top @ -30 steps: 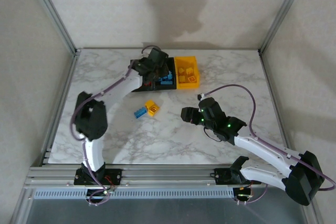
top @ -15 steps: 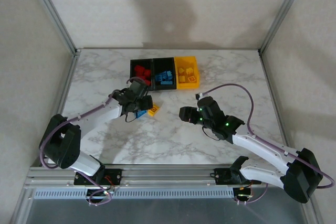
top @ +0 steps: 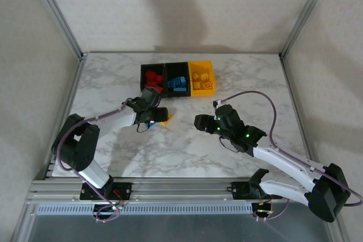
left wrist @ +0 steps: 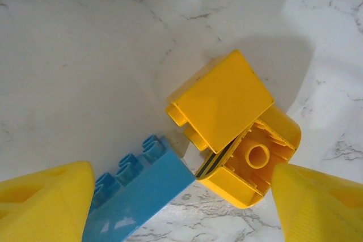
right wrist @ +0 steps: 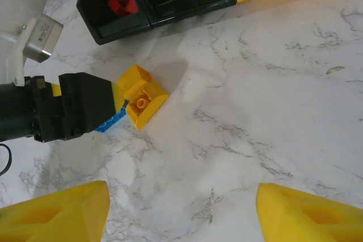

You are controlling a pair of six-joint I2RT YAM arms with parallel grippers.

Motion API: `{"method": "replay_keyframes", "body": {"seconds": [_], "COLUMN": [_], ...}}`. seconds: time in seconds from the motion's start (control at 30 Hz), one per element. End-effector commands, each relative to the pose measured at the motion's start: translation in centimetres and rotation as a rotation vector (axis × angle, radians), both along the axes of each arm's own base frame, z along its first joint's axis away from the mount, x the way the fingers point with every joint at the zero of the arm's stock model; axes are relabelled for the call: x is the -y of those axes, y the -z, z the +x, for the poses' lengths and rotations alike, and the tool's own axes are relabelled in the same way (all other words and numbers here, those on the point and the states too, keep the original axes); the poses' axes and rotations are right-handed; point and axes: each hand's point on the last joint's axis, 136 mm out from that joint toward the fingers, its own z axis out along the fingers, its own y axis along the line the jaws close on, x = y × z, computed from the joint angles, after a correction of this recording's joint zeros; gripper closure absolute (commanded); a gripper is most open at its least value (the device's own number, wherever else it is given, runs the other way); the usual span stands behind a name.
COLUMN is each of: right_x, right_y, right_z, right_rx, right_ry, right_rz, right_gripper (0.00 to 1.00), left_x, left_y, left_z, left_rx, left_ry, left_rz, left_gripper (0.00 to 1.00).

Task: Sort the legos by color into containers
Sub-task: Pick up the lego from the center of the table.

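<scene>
Blue lego between spread left fingers

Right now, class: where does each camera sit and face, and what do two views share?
Top external: above, behind the bases, looking down on table, containers, both arms.
Left wrist: on left arm, looking down at blue lego, yellow legos; own jaws open.
Right wrist: on right arm, looking toward containers; own jaws open.
Shared: both wrists see yellow legos.

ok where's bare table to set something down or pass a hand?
Free: marble tabletop left of the black plastic bin of red bricks; right of the yellow-orange plastic bin; near strip between both arms. Crowded: ahead of the bins, around the blue brick and yellow bricks, left jaws open above.
</scene>
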Motion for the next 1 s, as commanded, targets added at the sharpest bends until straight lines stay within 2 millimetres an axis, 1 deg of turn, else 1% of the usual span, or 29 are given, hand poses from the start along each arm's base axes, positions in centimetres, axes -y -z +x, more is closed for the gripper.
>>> {"method": "replay_keyframes", "body": {"seconds": [0.0,0.13,0.27,0.4,0.53,0.67,0.83,0.9,0.97], "right_x": [0.2,0.1,0.0,0.0,-0.1,0.0,0.0,0.0,0.0], "right_y": [0.0,0.2,0.4,0.4,0.4,0.5,0.6,0.6,0.4], "right_z": [0.1,0.2,0.1,0.2,0.2,0.2,0.1,0.2,0.1], "right_rx": [0.006,0.005,0.001,0.003,0.003,0.001,0.000,0.002,0.006], "right_ry": [0.010,0.007,0.005,0.004,0.004,0.006,0.005,0.006,0.003], "right_rz": [0.001,-0.003,0.000,0.001,0.004,0.001,0.004,0.001,0.003], "right_gripper": [0.31,0.31,0.31,0.31,0.31,0.31,0.31,0.31,0.31], "left_x": [0.2,-0.1,-0.8,-1.2,-1.6,-1.9,-2.3,-2.4,-2.4], "left_y": [0.5,1.4,1.7,2.3,2.6,2.5,2.4,2.0,1.3], "left_z": [0.1,-0.8,-1.8,-2.6,-3.0,-3.2,-3.6,-3.7,-3.7], "left_rx": [-0.006,-0.042,-0.053,-0.071,-0.080,-0.076,-0.078,-0.074,-0.062], "left_ry": [0.031,0.025,0.015,0.007,-0.007,-0.022,-0.029,-0.035,-0.043], "left_rz": [-0.002,-0.003,0.006,0.013,0.019,0.022,0.033,0.035,0.031], "left_gripper": [0.19,0.22,0.26,0.33,0.40,0.52,0.79,0.86,0.89]}}
